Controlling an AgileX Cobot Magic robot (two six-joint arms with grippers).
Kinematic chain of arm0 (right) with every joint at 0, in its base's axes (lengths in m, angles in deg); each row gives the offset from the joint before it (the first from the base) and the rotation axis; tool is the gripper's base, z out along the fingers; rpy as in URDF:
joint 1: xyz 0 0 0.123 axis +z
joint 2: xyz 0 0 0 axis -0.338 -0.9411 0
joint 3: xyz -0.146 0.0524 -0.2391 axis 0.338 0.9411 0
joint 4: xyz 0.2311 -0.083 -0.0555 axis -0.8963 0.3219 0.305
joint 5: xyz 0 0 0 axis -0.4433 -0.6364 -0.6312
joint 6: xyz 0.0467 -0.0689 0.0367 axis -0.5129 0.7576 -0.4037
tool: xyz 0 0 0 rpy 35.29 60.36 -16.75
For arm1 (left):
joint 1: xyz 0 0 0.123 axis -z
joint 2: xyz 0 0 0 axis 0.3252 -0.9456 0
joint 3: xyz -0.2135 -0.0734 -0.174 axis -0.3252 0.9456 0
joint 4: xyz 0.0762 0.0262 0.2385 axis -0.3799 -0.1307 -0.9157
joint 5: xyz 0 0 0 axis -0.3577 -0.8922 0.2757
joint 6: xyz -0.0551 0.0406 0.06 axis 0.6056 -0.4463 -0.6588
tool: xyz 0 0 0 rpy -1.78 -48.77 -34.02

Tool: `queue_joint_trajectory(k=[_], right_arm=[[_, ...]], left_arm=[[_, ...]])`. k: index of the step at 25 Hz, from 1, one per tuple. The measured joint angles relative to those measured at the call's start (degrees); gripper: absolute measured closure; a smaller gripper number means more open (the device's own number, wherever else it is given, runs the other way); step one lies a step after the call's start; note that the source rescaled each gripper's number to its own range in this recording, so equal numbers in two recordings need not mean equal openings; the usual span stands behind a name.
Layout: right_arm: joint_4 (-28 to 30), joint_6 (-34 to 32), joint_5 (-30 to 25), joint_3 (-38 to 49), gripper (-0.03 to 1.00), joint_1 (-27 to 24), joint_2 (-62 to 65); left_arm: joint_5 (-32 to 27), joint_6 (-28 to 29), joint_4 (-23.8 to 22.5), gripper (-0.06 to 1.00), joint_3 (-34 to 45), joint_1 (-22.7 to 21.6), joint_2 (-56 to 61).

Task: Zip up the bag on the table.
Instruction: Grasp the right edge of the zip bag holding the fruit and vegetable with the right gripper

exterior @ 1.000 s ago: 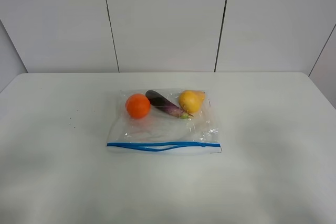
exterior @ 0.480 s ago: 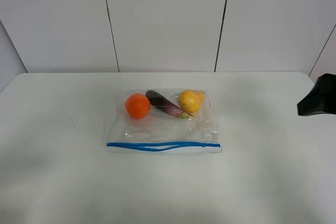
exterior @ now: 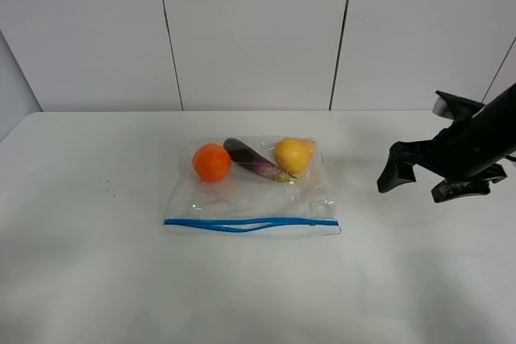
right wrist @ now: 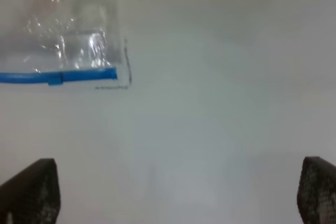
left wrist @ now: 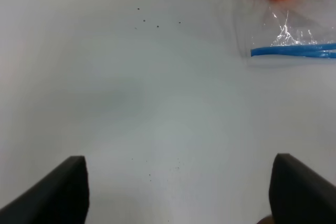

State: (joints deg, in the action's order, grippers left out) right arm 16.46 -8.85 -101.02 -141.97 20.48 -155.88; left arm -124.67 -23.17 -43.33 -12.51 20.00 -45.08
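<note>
The clear plastic bag (exterior: 251,191) lies flat on the white table (exterior: 97,279), with an orange (exterior: 211,162), a purple eggplant (exterior: 251,159) and a yellow pear (exterior: 292,155) inside. Its blue zipper strip (exterior: 250,224) runs along the near edge and bows apart in the middle. My right gripper (exterior: 421,175) hangs open above the table to the right of the bag, empty. Its wrist view shows the bag's right corner (right wrist: 79,51) and zipper end (right wrist: 58,76). My left gripper (left wrist: 178,192) is open and empty; its view shows the bag's left zipper end (left wrist: 294,51). The left arm is outside the exterior view.
A white panelled wall (exterior: 258,30) stands behind the table's far edge. A few small dark specks (exterior: 109,191) mark the table left of the bag.
My right arm has come into the exterior view from the right edge and moved left toward the bag. The bag has not moved.
</note>
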Motion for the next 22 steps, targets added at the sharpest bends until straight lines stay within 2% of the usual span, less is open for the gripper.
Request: queue_joint_trajectory(k=[4, 12, 18, 22], right_arm=[[-8.34, 8.64, 2.17, -0.04, -0.02, -0.40, -5.75], [-25.41, 28.52, 1.98, -0.11, -0.01, -2.51, -13.93], [-37.07, 41.54, -4.35, -0.17, -0.01, -6.97, -20.61], [-43.22, 47.97, -8.81, -0.20, -0.01, -7.15, -23.98]], left_arm=[[0.00, 0.00, 0.00, -0.06, 0.00, 0.00, 0.00], [0.00, 0.00, 0.00, -0.06, 0.00, 0.00, 0.00], [0.00, 0.00, 0.00, -0.06, 0.00, 0.00, 0.00], [0.00, 0.00, 0.00, -0.06, 0.00, 0.00, 0.00]])
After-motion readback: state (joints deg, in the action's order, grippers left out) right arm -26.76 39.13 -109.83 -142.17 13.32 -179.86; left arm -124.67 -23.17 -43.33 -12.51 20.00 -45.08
